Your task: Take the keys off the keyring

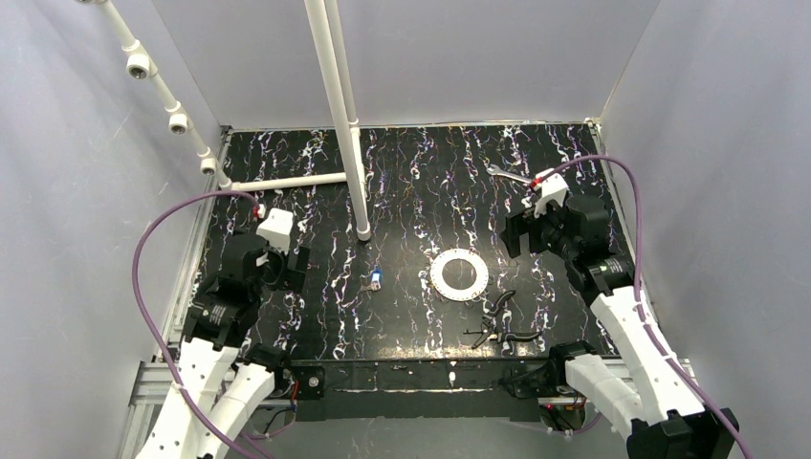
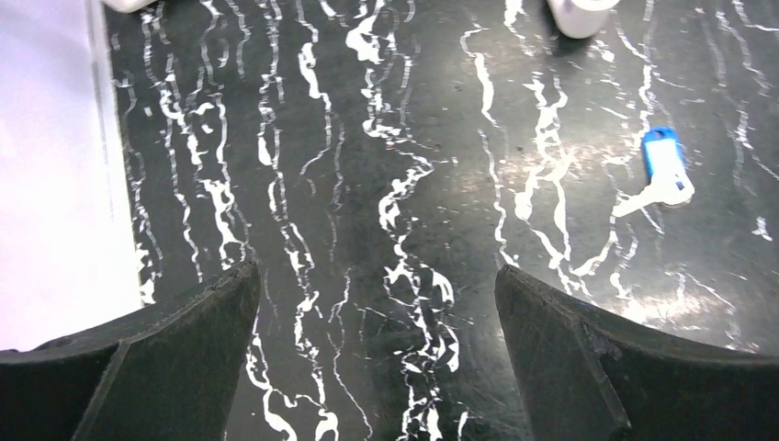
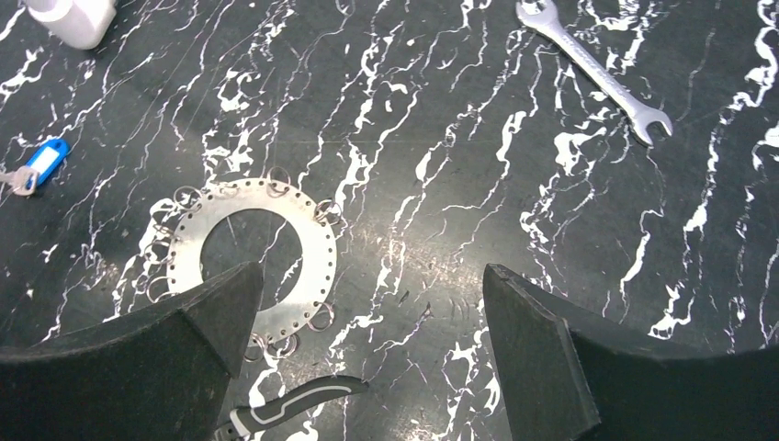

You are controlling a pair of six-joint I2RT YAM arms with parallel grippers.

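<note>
The key (image 1: 376, 278), blue-headed, lies flat on the bench (image 1: 421, 191) near its middle, apart from the keyring (image 1: 459, 275), which rests just to its right. Small wire loops hang from holes round the keyring's edge. The left fingers (image 2: 174, 340) stand wide apart over bare bench at the left, holding nothing. The right fingers (image 3: 551, 349) are likewise spread and empty, at the far right. Pliers (image 1: 502, 325) lie nearer than the keyring; a wrench (image 1: 507, 173) lies far right.
</note>
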